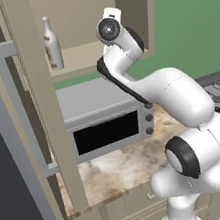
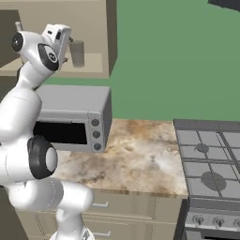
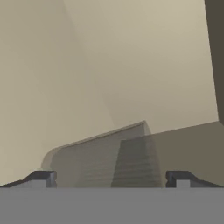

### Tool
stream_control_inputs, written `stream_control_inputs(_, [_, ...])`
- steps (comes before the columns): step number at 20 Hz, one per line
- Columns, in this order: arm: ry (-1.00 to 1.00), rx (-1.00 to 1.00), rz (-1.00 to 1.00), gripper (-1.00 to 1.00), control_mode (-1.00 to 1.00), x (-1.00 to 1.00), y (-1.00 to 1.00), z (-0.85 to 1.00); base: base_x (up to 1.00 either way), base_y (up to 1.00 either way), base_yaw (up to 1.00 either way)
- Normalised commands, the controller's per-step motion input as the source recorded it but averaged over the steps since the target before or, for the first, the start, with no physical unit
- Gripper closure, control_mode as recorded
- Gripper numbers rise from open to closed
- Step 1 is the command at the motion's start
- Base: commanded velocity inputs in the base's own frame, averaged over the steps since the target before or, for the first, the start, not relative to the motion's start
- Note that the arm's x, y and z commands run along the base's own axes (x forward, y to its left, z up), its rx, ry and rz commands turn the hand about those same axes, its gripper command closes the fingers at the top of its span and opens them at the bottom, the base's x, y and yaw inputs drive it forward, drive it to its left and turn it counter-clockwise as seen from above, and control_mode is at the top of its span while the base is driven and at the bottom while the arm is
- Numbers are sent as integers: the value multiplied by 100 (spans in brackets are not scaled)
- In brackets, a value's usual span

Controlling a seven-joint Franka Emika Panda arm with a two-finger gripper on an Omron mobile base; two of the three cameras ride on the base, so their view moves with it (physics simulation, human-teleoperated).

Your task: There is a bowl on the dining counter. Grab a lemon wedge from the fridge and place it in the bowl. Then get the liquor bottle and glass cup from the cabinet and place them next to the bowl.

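Gripper (image 3: 109, 178) spread wide, empty | glass cup (image 3: 103, 159) between fingertips, on cabinet (image 2: 101, 28) shelf

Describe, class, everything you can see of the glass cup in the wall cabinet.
The glass cup is a small, greyish translucent tumbler, standing upright on the cabinet shelf. Its finely ribbed sides let the beige wall behind show through. In the hand view it stands close ahead of the gripper, between the two open fingertips; whether they touch it cannot be told. The liquor bottle stands apart from it on the same shelf.
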Motion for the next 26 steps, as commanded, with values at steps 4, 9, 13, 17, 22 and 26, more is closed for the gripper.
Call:
stream_control_inputs(4, [1,0,0,-100,-100,38,0,0,0,0,0])
stream_control_inputs(9, [0,-2,0,-100,-100,23,0,0,0,0,0])
stream_control_inputs(13, [0,-1,0,-100,-100,26,0,0,0,0,0])
stream_control_inputs(17, [1,0,0,-100,-100,31,0,0,0,0,0])
stream_control_inputs(22, [2,0,0,-100,-100,7,0,0,0,0,0])
stream_control_inputs(26, [0,-1,-3,-100,-100,-28,4,0,0,0,0])
